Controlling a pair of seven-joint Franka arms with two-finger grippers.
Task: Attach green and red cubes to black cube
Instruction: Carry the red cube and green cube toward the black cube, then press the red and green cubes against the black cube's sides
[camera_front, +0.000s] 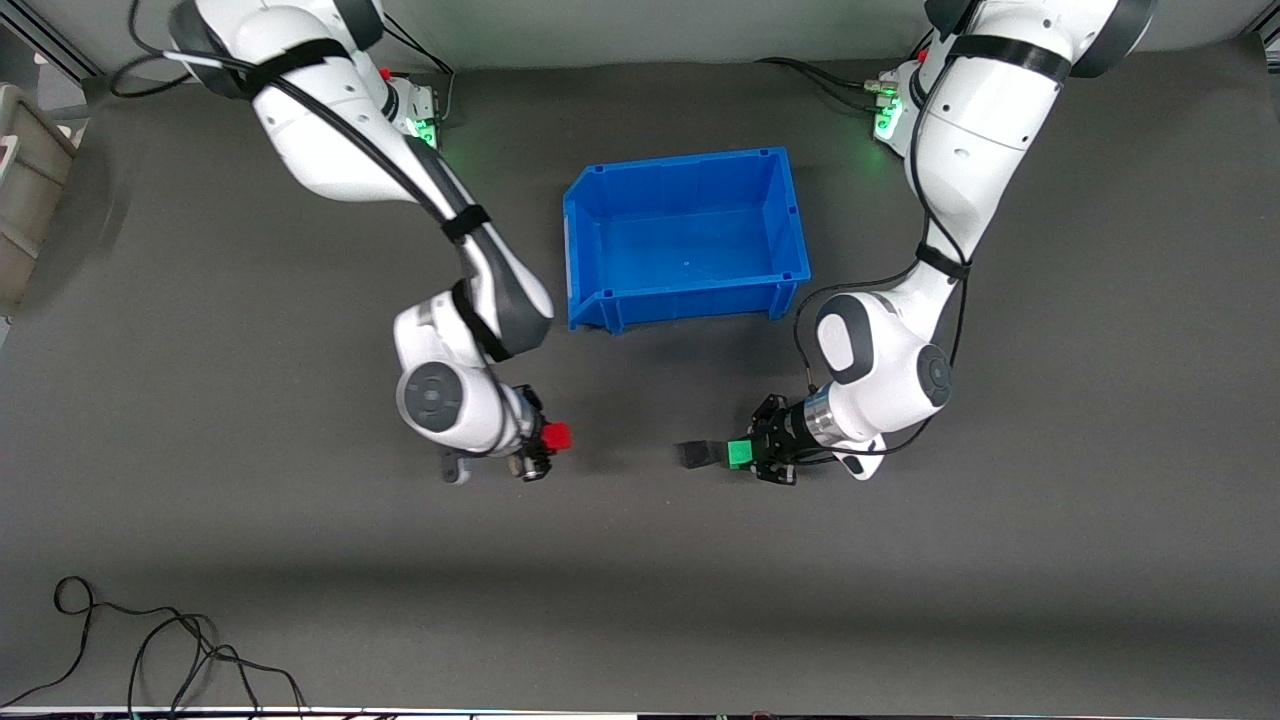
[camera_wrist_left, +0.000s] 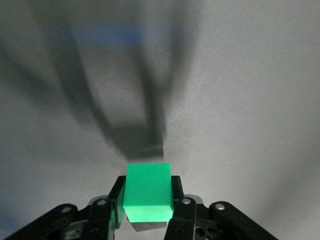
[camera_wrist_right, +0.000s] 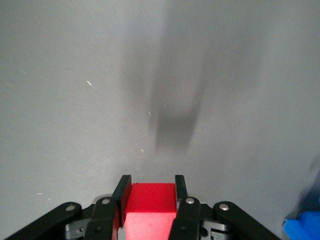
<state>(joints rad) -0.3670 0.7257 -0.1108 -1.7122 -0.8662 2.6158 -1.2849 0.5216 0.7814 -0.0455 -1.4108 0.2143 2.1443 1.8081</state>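
With the left gripper (camera_front: 738, 455) clamped on the small bright green plastic cube (camera_front: 738, 454), apparently already joined to the matte black cube (camera_front: 693, 455), and the right gripper (camera_front: 553, 437) pinching the red cube (camera_front: 556, 435), both held above the table, bringing red against black seemed next.

The right gripper (camera_wrist_right: 150, 200) jaws clamp the red cube (camera_wrist_right: 149, 210).

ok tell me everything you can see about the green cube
The small bright green plastic cube is a plain solid block with smooth matte faces and crisp edges. It sits clamped between the two black fingers of the left claw, one finger on each of two facing sides, held level above the dark grey table mat. In the front view a small black cube appears joined to its outer face.
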